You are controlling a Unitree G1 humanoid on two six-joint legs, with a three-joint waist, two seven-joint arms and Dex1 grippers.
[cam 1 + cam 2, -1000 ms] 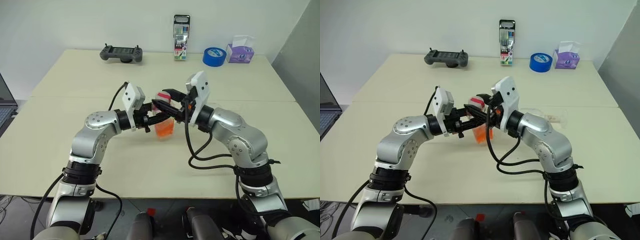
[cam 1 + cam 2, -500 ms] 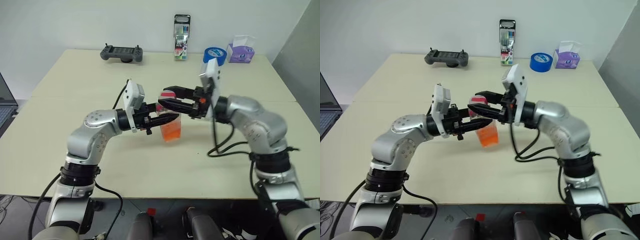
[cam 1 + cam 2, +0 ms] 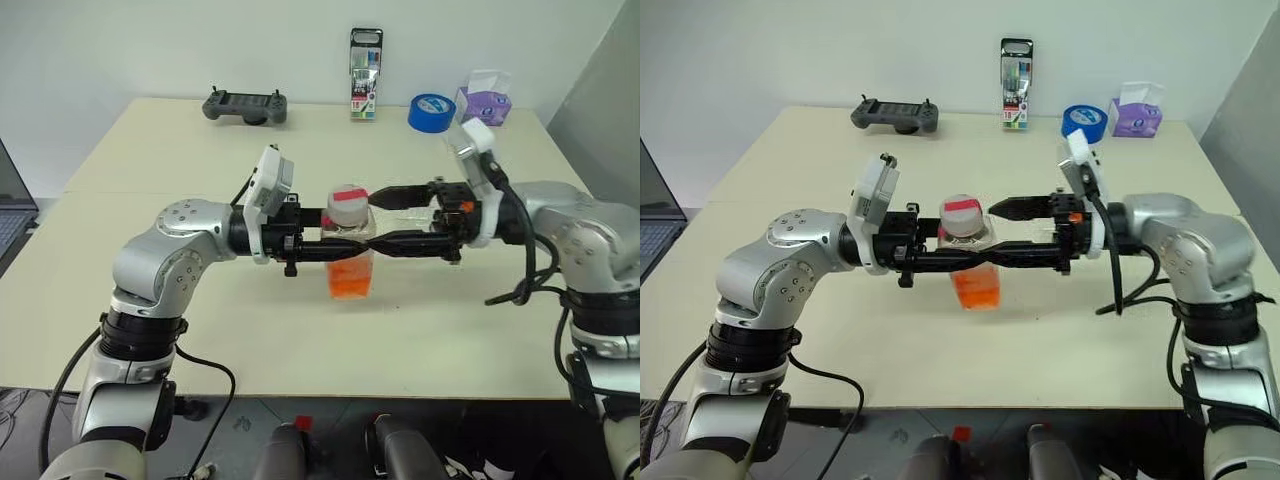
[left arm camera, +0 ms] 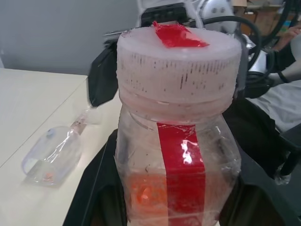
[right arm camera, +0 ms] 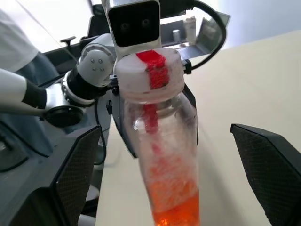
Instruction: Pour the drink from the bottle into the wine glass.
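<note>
Left eye view is giving us the bottle [image 3: 349,250] hanging upright in mid-air over the middle of the counter [image 3: 150,160], and the left gripper [image 3: 335,243] is clamping it tight around the body, just under the neck. The right gripper [image 3: 395,222] is reaching in from the right with its fingers spread wide, one finger on the far side near the cap [image 3: 348,204], the other on the near side at the bottle's shoulder, and it is gripping nothing.

That bottle is looking like thin clear plastic, so I'd judge it light and a bit squashy: squeezing hard on the body may be buckling the wall. The drink [image 3: 350,281] is sitting low, an orange-red pool filling only the bottom part, so the weight is sitting low too and it may be sloshing as the bottle tips. The cap is chunky, white with fine ribbing round its side and a red patch on top; that ribbing is the natural place for the right gripper to take hold and twist. A red label strip [image 4: 181,165] is running down the glossy side, which looks slippery.

Left wrist view is showing the wine glass [image 4: 52,155] lying on its side on the counter beyond the bottle, clear, thin-walled and surely fragile; its stem is the safest hold.
</note>
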